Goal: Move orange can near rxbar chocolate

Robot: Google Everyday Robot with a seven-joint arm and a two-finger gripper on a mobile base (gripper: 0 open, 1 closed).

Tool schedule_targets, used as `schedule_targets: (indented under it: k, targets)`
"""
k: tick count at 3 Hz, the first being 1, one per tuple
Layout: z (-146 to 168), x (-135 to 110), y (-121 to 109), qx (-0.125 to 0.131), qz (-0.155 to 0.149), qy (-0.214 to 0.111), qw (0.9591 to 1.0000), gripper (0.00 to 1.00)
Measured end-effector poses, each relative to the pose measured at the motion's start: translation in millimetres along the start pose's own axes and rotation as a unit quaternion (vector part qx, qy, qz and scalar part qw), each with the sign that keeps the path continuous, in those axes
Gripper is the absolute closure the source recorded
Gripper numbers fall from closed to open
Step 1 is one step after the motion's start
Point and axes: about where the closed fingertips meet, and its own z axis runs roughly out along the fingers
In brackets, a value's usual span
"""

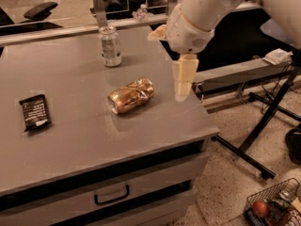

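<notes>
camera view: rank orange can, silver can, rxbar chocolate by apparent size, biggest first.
1. orange can, on its side.
2-3. silver can and rxbar chocolate: look alike; the can stands farther back, so unranked.
The gripper hangs right of the orange can.

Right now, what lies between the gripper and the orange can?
Nothing. The camera view shows only bare tabletop between the gripper, hanging near the table's right edge, and the orange can lying on its side.
</notes>
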Motion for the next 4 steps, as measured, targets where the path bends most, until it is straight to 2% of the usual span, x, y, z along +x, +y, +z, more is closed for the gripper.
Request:
schedule_targets:
  k: [1, 2, 4]
  targets:
    - [26, -7, -15, -0.015, -0.026, -0.005, 0.9995, 0.0]
    - [56, -12, -22, -0.035, -0.028, -0.004, 0.999, 0.0]
    - [94, -27, -27, -0.075, 0.016, 0.022, 0.9968, 0.0]
